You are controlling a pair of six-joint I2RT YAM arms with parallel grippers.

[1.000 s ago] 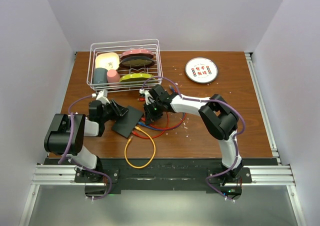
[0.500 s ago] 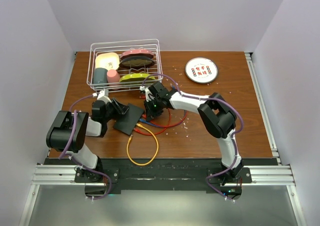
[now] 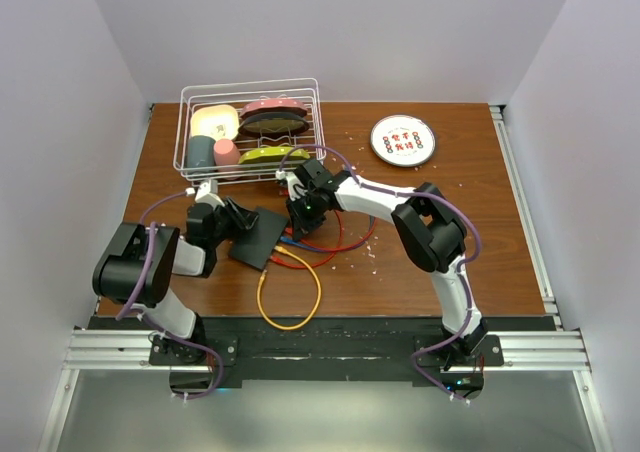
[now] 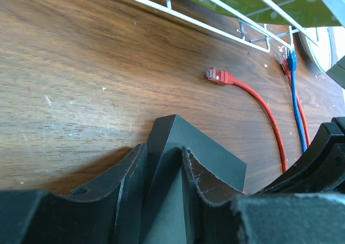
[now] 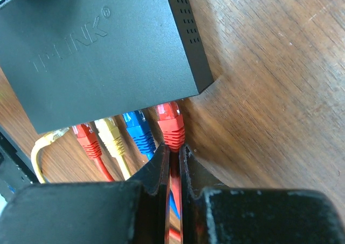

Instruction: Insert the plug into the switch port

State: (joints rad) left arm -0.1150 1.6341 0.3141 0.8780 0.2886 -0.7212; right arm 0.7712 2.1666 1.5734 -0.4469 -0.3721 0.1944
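While the left gripper [image 4: 163, 157] clamps one corner of the black TP-Link switch [image 5: 108, 55] lying on the wooden table [image 5: 269, 66], the right gripper [image 5: 172, 155] pinches the red plug [image 5: 170, 123], whose tip meets the switch's socket edge just beside a blue plug [image 5: 137, 127].

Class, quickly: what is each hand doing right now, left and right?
Left hand: closed on the switch.
Right hand: closed on the red plug.
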